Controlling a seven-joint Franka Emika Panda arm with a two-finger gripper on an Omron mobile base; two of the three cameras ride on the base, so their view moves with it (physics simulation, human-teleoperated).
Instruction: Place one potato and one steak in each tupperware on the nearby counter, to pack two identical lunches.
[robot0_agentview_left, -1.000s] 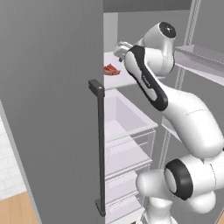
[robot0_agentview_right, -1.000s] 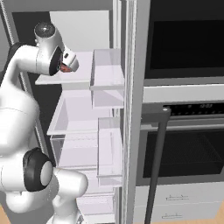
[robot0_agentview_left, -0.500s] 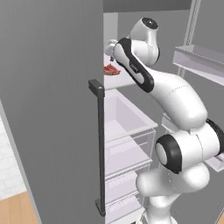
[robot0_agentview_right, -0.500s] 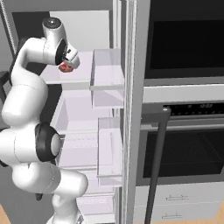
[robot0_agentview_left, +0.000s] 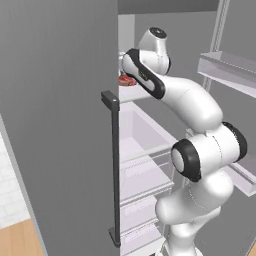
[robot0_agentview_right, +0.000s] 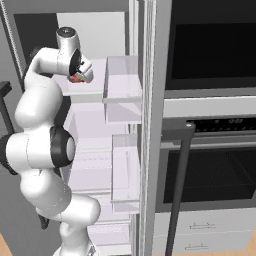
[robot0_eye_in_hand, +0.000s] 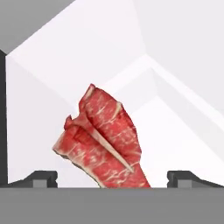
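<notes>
the white arm had swung inward, bringing its wide-open, empty gripper (robot0_eye_in_hand: 112, 177) up to the red-pink, pale-streaked raw steaks (robot0_eye_in_hand: 105, 140) for pickup.

Two steaks (robot0_eye_in_hand: 105, 140) lie overlapped on one white fridge shelf (robot0_eye_in_hand: 183, 144), red-pink with pale streaks. One gripper (robot0_eye_in_hand: 112, 178) shows two dark fingertips (robot0_eye_in_hand: 41, 178). The right base view holds one oven (robot0_agentview_right: 210, 165) and two door bins (robot0_agentview_right: 122, 82)

Arm reaches high, claw (robot0_eye_in_hand: 112, 177) spread wide.
</notes>
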